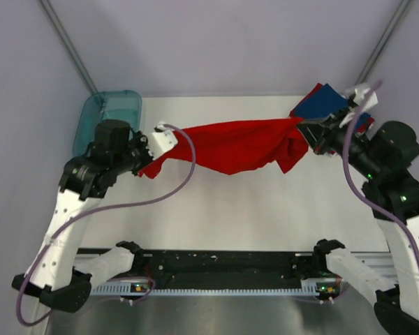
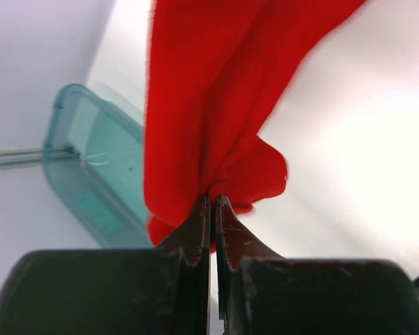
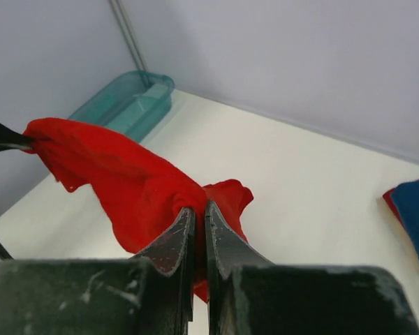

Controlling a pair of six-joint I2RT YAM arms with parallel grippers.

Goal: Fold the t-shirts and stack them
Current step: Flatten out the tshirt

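Note:
A bright red t-shirt (image 1: 234, 144) hangs stretched between my two grippers above the table, sagging in the middle. My left gripper (image 1: 148, 162) is shut on its left end, seen bunched at the fingertips in the left wrist view (image 2: 213, 197). My right gripper (image 1: 309, 134) is shut on its right end, seen in the right wrist view (image 3: 199, 205). A folded navy blue t-shirt (image 1: 322, 103) lies on a red one at the back right corner, partly hidden by the right arm; it also shows in the right wrist view (image 3: 413, 209).
A translucent teal plastic tray (image 1: 110, 112) stands at the back left corner, behind the left arm. The white table (image 1: 230, 209) lies under the hanging shirt. Grey walls close in the back and sides.

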